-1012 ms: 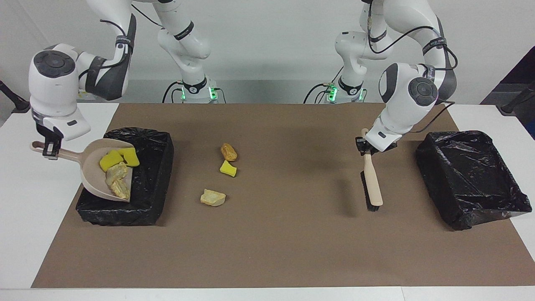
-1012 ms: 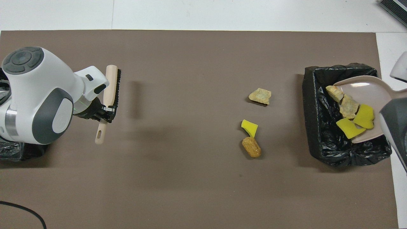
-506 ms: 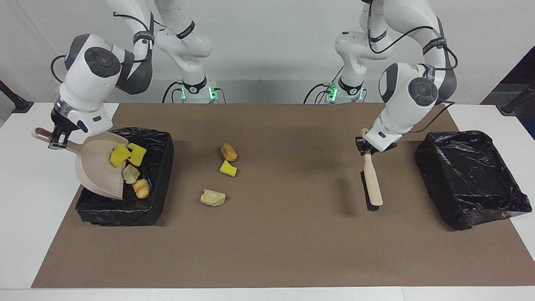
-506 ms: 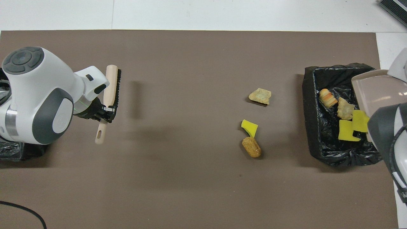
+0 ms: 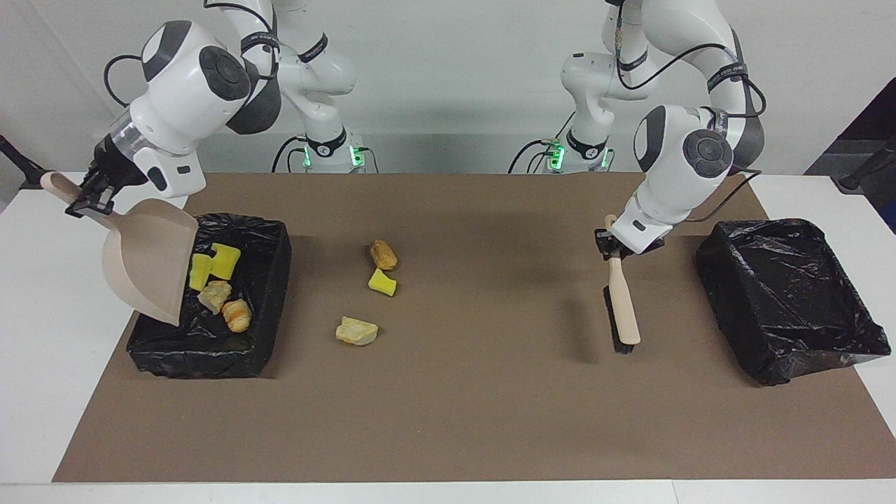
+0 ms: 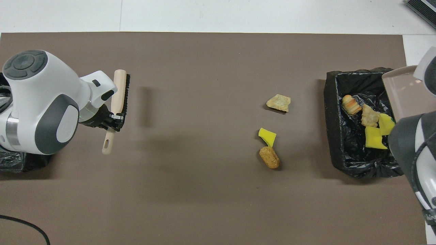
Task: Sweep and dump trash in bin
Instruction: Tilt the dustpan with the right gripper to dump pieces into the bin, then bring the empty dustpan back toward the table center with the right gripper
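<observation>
My right gripper (image 5: 87, 204) is shut on the handle of the beige dustpan (image 5: 148, 263), which tilts steeply, mouth down, over the black-lined bin (image 5: 203, 353) at the right arm's end. Several trash pieces lie in that bin (image 6: 328, 119): yellow sponge pieces (image 5: 210, 264) (image 6: 374, 138) and bread chunks (image 5: 236, 315) (image 6: 351, 104). Three scraps lie on the brown mat: an orange-brown chunk (image 5: 383, 254) (image 6: 269, 157), a yellow sponge piece (image 5: 381, 282) (image 6: 267, 135) and a tan chunk (image 5: 356, 331) (image 6: 278, 102). My left gripper (image 5: 611, 248) (image 6: 114, 119) is shut on the beige brush (image 5: 622, 302) (image 6: 120, 91), held above the mat.
A second black-lined bin (image 5: 742, 336) stands at the left arm's end of the table, with nothing showing in it. White tabletop borders the brown mat (image 5: 490, 392) at both ends. A black cable (image 6: 24, 226) hangs from the left arm above the mat's corner.
My right arm has raised the dustpan's handle and tipped it steeper. The scraps that lay in the pan have slid out into the bin. The left arm and the brush have not moved.
</observation>
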Robot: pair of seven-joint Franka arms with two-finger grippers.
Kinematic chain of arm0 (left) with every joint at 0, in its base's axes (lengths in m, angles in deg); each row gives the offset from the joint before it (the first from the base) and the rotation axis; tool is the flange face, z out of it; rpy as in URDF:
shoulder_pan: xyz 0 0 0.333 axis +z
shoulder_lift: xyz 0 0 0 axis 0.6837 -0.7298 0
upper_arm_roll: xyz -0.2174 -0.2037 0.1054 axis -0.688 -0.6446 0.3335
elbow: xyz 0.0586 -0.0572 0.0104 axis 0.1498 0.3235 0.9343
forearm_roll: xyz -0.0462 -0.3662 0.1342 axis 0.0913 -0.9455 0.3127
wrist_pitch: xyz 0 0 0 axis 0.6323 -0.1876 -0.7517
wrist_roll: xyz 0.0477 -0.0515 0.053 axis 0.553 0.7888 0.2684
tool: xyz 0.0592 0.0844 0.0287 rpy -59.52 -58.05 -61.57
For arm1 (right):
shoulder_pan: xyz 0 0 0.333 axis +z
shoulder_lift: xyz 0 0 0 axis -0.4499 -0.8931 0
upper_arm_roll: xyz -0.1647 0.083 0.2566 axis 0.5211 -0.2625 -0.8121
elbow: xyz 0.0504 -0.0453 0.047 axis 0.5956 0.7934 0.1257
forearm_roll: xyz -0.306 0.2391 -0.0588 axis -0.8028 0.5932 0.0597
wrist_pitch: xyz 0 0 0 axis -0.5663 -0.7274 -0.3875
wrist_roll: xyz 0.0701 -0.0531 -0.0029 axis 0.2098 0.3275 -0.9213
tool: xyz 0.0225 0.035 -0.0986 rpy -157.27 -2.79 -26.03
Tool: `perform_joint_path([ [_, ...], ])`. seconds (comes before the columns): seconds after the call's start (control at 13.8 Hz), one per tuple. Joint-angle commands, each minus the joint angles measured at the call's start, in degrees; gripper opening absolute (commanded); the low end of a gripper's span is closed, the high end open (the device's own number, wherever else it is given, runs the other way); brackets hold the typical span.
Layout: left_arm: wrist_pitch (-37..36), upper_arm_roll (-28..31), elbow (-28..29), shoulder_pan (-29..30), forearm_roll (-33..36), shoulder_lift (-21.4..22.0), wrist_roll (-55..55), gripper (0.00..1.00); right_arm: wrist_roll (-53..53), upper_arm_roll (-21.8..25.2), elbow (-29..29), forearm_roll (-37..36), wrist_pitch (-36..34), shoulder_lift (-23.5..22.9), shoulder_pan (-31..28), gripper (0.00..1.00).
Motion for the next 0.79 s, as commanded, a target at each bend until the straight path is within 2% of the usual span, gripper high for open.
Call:
perform_joint_path([
  [0.0,-0.81,-0.35,0.37,0.49,1.02,1.14,0.58,0.0,1.96,-0.54,-2.03,-1.27,-2.54,0.1,1.41,0.0],
  [0.29,-4.32,-0.44,-1.66,0.58,0.85,1.4,0.58,0.0,3.89,-0.54,-3.01,-1.53,-5.19,0.19,3.25,0.0],
  [0.51,-4.07,-0.35,-1.22,0.49,0.85,1.75,0.5,0.0,8.0,-1.58,-5.29,0.75,-6.94,0.01,4.31,0.0],
  [0.72,-4.51,-0.35,-1.22,0.49,0.85,1.75,0.41,0.0,16.7,-3.0,-5.29,11.62,-7.65,-0.07,4.48,0.0],
])
